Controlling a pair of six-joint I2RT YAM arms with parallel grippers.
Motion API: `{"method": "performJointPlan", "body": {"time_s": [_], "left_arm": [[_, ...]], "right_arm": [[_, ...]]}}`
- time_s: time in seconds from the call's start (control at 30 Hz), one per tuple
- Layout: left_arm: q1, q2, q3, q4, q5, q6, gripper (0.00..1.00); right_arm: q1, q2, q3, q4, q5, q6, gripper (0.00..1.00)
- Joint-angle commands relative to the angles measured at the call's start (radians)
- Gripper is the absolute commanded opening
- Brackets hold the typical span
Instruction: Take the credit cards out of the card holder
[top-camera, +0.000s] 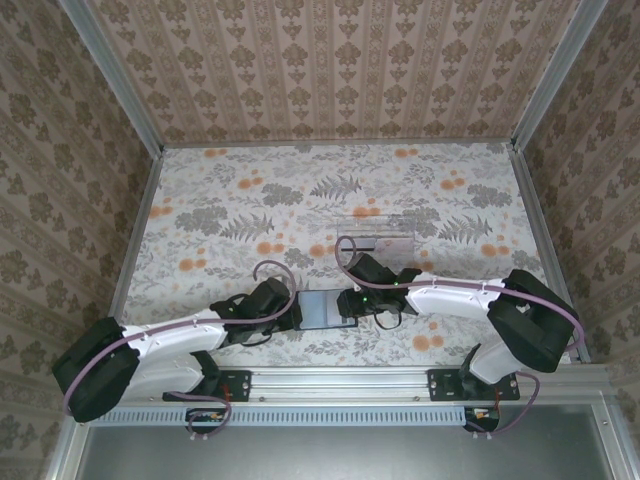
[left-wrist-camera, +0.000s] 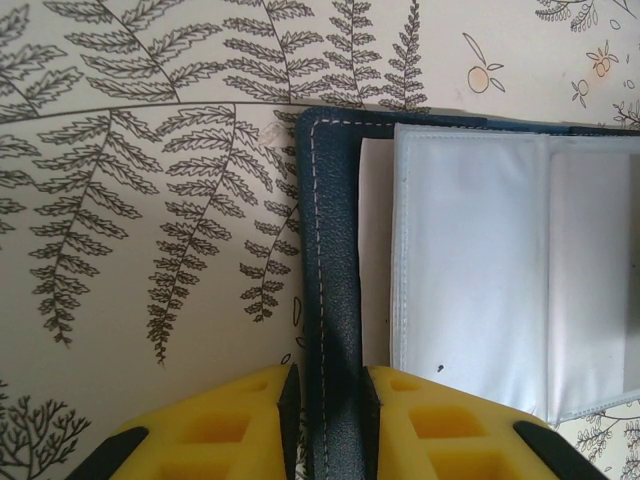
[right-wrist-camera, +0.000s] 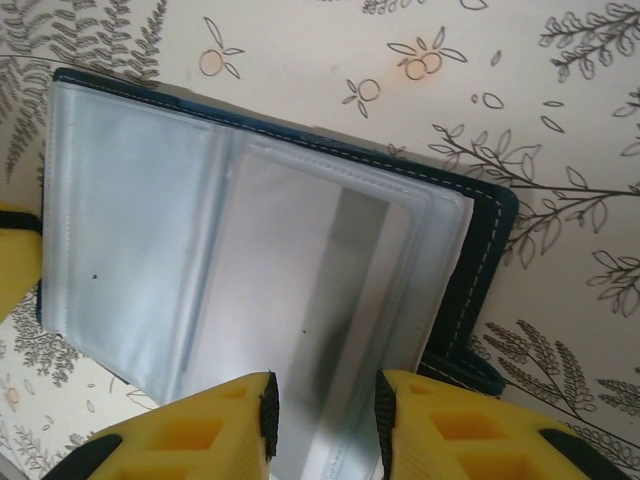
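Open jaws at one end, doubt at the other

Dark navy bifold card holder (top-camera: 322, 308) lies open on the floral table (top-camera: 250, 200). Left gripper (left-wrist-camera: 328, 385) straddles its stitched edge. Right gripper (right-wrist-camera: 325, 395) straddles a pale, grey-striped credit card (right-wrist-camera: 330, 260) in a clear sleeve (right-wrist-camera: 140, 220); whether it holds it is unclear.

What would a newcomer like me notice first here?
An open navy card holder lies near the front edge of the table, between two white arms. The left arm has yellow jaws part open over its stitched edge; the right arm holds its jaws apart over the clear sleeves.
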Motion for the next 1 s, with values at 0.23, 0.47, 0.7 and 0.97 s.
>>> {"method": "performJointPlan", "body": {"time_s": [0.23, 0.47, 0.7, 0.97], "left_arm": [[-0.013, 0.008, 0.008, -0.001, 0.009, -0.015, 0.26], [-0.015, 0.015, 0.012, 0.001, 0.010, -0.015, 0.26], [-0.017, 0.015, 0.009, 0.006, 0.010, -0.015, 0.26], [-0.016, 0.012, 0.008, 0.004, 0.008, -0.015, 0.26]], "right_arm": [[0.006, 0.022, 0.021, -0.019, 0.008, 0.007, 0.35], [0.019, 0.010, 0.035, 0.002, -0.017, 0.001, 0.35], [0.029, 0.002, 0.049, -0.011, -0.012, -0.003, 0.35], [0.029, 0.028, 0.061, -0.064, 0.048, 0.007, 0.35]]}}
